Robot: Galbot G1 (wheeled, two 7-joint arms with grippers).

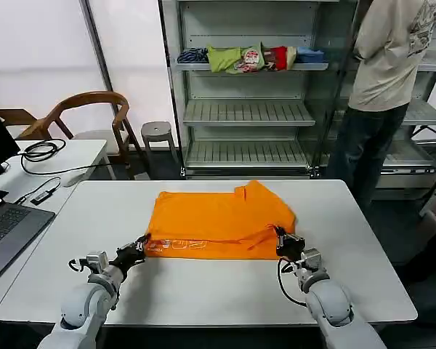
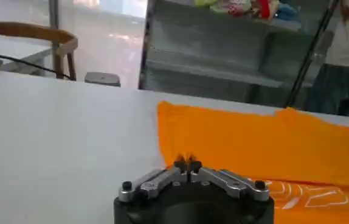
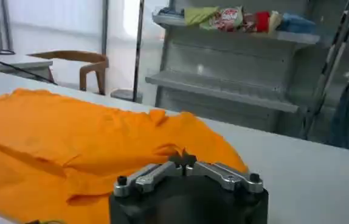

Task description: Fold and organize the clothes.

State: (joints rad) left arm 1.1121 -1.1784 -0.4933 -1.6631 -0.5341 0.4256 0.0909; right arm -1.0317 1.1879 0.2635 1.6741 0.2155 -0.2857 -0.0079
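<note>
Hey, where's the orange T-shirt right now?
In the head view the orange T-shirt lies partly folded at the middle of the white table, with the left pincer at its near-left corner and the right pincer at its near-right corner.

Folded garments [image 1: 251, 58] on shelf [image 1: 247, 67]; wooden chair [image 1: 87, 116]; laptop [image 1: 7, 233].

The head view looks down from above; both wrist views skim low, sharing the T-shirt [image 1: 219, 219] (close-up).
</note>
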